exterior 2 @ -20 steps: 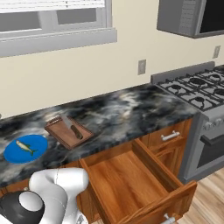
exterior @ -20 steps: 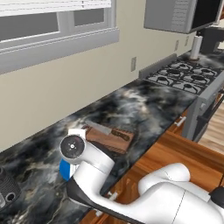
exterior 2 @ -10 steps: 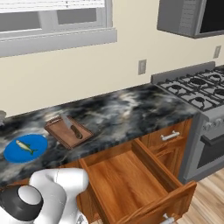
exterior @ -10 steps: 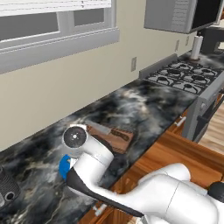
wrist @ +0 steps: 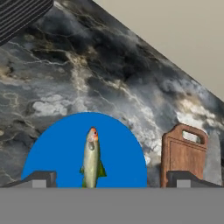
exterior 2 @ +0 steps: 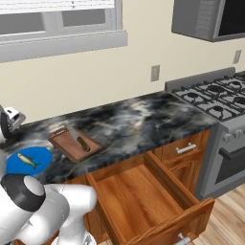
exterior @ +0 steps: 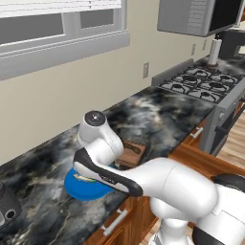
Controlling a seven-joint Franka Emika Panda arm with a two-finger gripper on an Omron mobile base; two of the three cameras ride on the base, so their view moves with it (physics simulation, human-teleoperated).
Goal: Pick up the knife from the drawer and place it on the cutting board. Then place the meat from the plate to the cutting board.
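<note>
My gripper (wrist: 111, 178) stands wide and holds nothing, its two finger tips far apart at the bottom of the hand view. The meat (wrist: 91, 158) lies between them, lengthwise on the blue plate (wrist: 57, 148), not touched by either tip. The plate rests on the dark marbled counter (wrist: 109, 87), just beside the cutting board (wrist: 183, 156), whose handle tab points away from me. In the right base view the knife (exterior 2: 78, 139) lies on the board, and the drawer (exterior 2: 143, 201) below the counter stands pulled out.
</note>
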